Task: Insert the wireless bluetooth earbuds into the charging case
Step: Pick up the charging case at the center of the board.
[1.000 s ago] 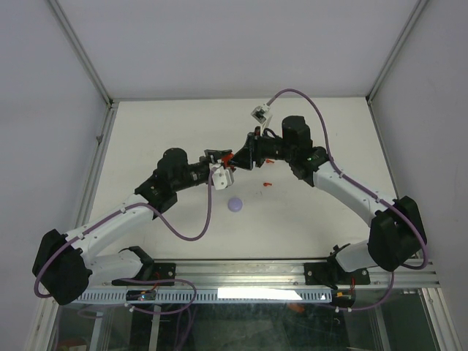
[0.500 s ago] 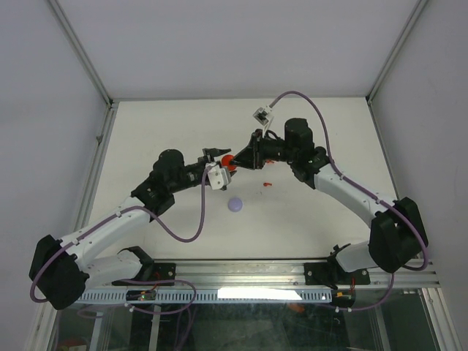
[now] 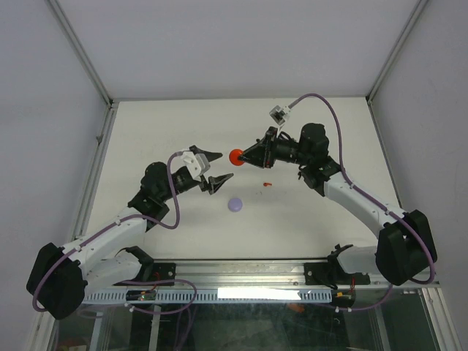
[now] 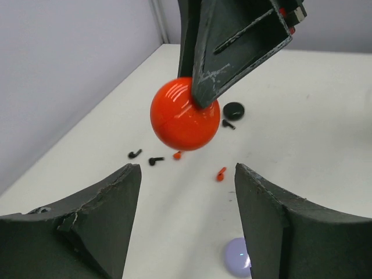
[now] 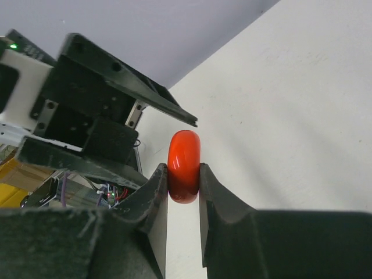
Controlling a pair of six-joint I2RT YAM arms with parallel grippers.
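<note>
My right gripper (image 3: 242, 156) is shut on a red round charging case (image 3: 235, 156) and holds it on edge above the table; its fingers pinch the case's flat sides in the right wrist view (image 5: 184, 163). My left gripper (image 3: 224, 166) is open and empty, a short way left of the case, which hangs before it in the left wrist view (image 4: 185, 114). Tiny earbuds lie on the table below: two red ones (image 4: 221, 173) (image 4: 177, 155) and black ones (image 4: 135, 154) (image 4: 155, 161) (image 4: 228, 124). One red earbud shows from above (image 3: 268, 184).
A lilac round disc (image 3: 235, 205) lies on the table near my left gripper, also in the left wrist view (image 4: 238, 257). A black round disc (image 4: 233, 110) lies beyond the red case. White walls and metal rails (image 3: 102, 146) bound the table.
My left gripper has let go of the red case, opened and drawn back to the left. My right gripper keeps the case and has shifted slightly right.
</note>
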